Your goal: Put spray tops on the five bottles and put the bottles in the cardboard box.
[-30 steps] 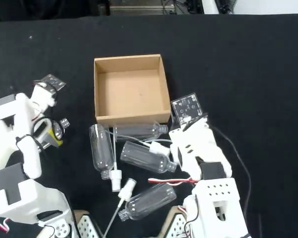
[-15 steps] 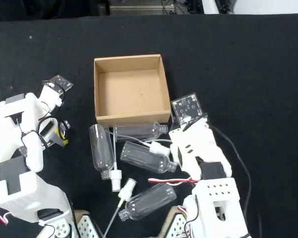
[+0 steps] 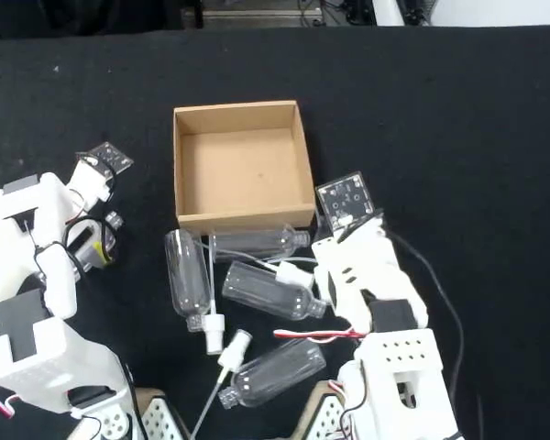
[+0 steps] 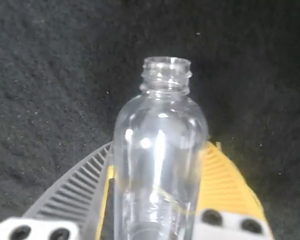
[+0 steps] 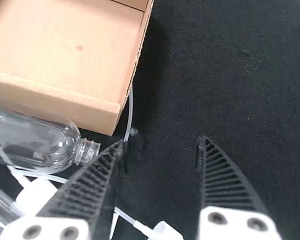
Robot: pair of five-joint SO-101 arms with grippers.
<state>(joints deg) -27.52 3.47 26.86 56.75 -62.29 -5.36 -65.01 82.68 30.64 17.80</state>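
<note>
Bottle [image 4: 160, 140], neck bare, clamped in the left end effector [image 3: 93, 243] beside the cardboard box [image 3: 243, 220], likely held ready for capping; right end effector [image 5: 160, 147] gapes empty.

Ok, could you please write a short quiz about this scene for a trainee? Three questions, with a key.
1. True or false: the box is empty.
2. The left gripper holds: A) a spray top; B) a bottle without top; C) nothing.
3. How many bottles lie on the table?
Key: 1 true; 2 B; 3 four.
</note>
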